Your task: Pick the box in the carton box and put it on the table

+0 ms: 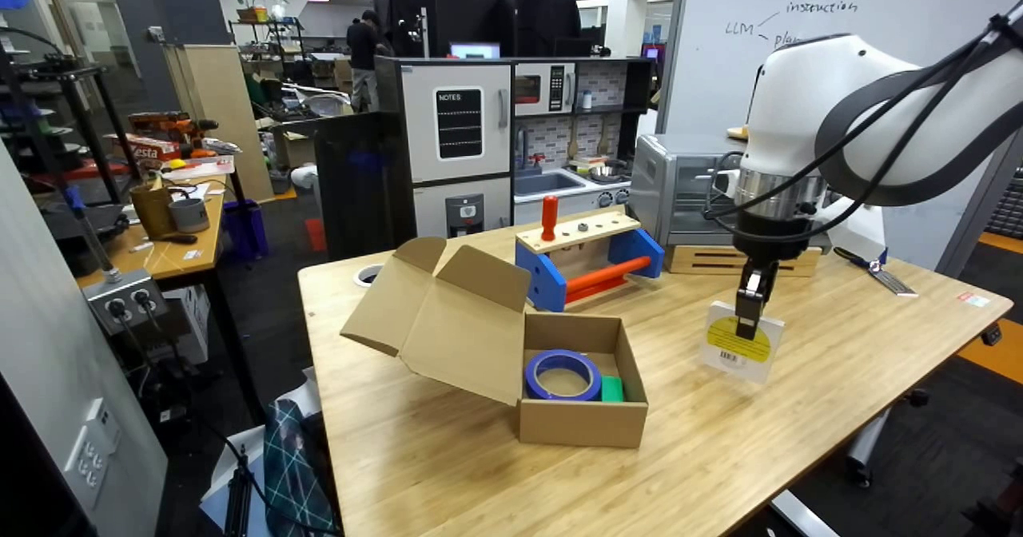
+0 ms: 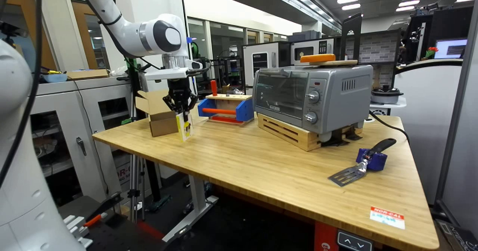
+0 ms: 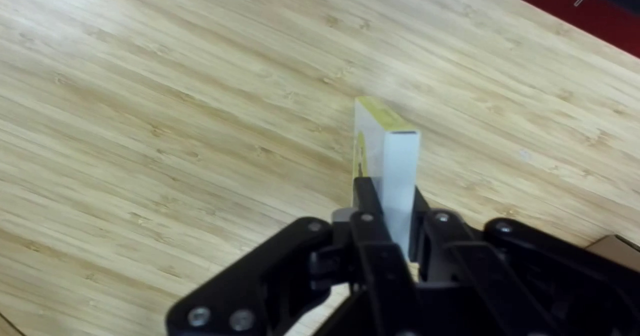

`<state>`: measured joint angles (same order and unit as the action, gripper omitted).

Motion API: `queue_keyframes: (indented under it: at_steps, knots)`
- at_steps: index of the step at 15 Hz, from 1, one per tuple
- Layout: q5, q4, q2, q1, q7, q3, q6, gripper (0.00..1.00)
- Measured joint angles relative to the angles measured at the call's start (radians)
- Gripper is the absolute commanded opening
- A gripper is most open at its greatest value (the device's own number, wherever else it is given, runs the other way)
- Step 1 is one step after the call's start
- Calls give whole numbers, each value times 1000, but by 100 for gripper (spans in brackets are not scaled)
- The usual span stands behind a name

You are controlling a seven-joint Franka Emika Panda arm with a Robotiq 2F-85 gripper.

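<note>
Surface: one table (image 1: 447, 473), light wood planks, in an open room with a whiteboard (image 1: 919, 9) behind. My gripper (image 3: 392, 196): jaws closed to the thickness of the box (image 1: 729, 353), clasping its two broad faces.

Obscured: in an exterior view my gripper covers part of the box's label; whether its lower edge touches the table, I cannot tell. One carton box (image 1: 579, 425), lid and flaps open: holds a blue roll (image 1: 594, 377) and a green piece (image 1: 611, 389) (lower part behind the front wall; I cannot make out what it is).

The box: small, flat, held upright at the table top, outside the carton box and apart from it; white face, rounded yellow patch, narrow sides partly yellow, partly white.

Lettering: barcode below the patch, smaller print unreadable. On the whiteboard, "LLM", "instruction", another word cut off by my arm (image 1: 783, 113). On a black panel (image 1: 460, 125), "NOTES". On a sticker (image 2: 387, 217), "NOR-CAL", handwriting beneath illegible. On the toaster oven (image 2: 343, 98), a badge too small to read.
</note>
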<state>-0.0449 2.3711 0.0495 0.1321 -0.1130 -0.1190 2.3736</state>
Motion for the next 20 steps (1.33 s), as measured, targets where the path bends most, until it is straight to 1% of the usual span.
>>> queue_keyframes:
  at_steps: [20]
  knots:
    - [2, -1, 24, 2, -3, -16, 0, 4]
